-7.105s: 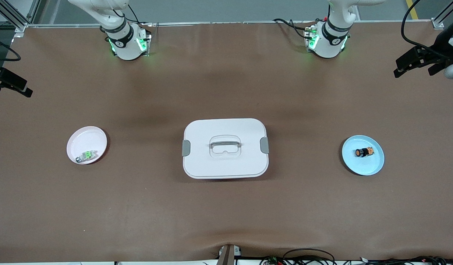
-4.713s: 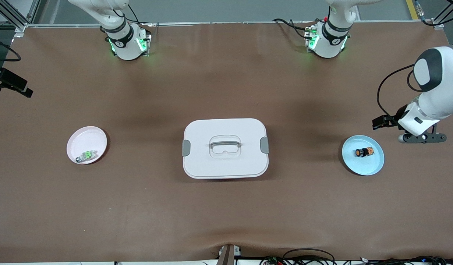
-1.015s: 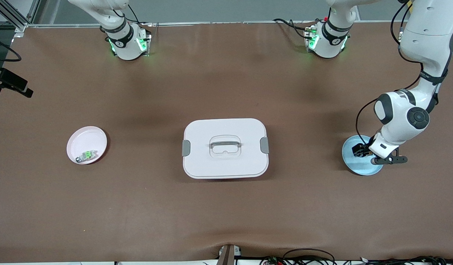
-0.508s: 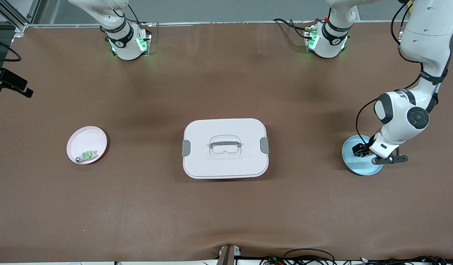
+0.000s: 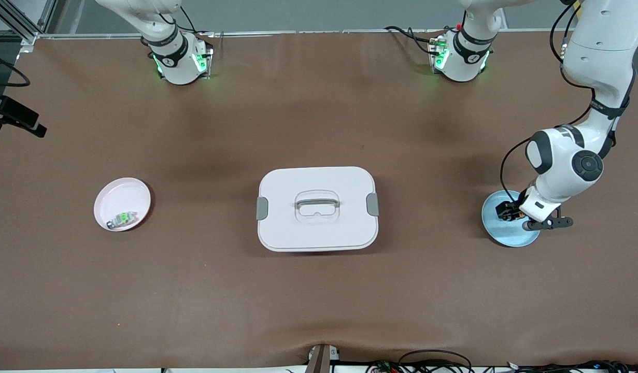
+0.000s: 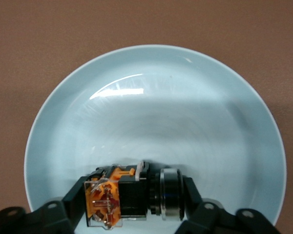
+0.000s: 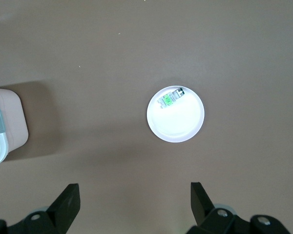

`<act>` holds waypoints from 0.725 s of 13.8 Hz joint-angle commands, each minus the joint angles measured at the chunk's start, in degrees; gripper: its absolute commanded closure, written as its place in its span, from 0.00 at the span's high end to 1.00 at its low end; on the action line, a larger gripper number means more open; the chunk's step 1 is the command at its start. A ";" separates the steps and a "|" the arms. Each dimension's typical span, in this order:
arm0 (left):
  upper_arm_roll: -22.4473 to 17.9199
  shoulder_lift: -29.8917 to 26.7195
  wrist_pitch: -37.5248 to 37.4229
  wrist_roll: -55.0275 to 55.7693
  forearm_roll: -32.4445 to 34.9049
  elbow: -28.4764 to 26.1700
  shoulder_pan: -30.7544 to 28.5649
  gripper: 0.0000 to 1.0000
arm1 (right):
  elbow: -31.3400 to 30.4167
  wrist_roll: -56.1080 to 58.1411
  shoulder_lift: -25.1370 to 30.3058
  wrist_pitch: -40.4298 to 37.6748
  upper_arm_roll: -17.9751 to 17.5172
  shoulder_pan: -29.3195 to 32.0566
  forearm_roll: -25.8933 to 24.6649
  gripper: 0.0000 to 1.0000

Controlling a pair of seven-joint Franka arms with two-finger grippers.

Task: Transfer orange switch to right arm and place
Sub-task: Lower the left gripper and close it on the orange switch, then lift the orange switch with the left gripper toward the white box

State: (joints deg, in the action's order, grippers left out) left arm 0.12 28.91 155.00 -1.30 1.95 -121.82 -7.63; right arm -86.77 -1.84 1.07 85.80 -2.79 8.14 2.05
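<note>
Left gripper point(image 6: 132, 207) has come down into the blue plate point(image 6: 195, 117) from off the worktop edge and now starts to close on the orange switch point(image 6: 132, 195), which still lies in the plate (lift pending). Right gripper point(image 7: 132, 207) waits high by the table's left edge, fingers spread.

Brown table point(image 5: 194, 290) carries pink plate point(image 5: 116, 194), white lidded box point(image 5: 317, 208), blue plate point(image 5: 497, 235).
</note>
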 commanded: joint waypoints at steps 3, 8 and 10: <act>0.41 -1.84 0.22 0.94 0.16 -0.96 -0.37 0.16 | 0.90 0.44 -0.37 -0.46 -0.55 0.38 -0.82 1.00; 1.37 -6.76 -9.78 1.82 -0.01 1.32 -0.28 0.00 | 0.90 0.44 -0.37 -0.46 -0.55 0.38 -0.82 1.00; 3.39 -8.43 -13.56 5.58 -0.01 2.98 -0.37 0.00 | 0.90 0.44 -0.37 -0.46 -0.55 0.38 -0.82 1.00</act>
State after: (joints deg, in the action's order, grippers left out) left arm 1.58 23.01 145.25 1.15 1.95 -119.67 -7.64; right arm -86.77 -1.84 1.07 85.80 -2.80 8.14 2.05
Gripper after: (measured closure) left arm 0.269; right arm 0.000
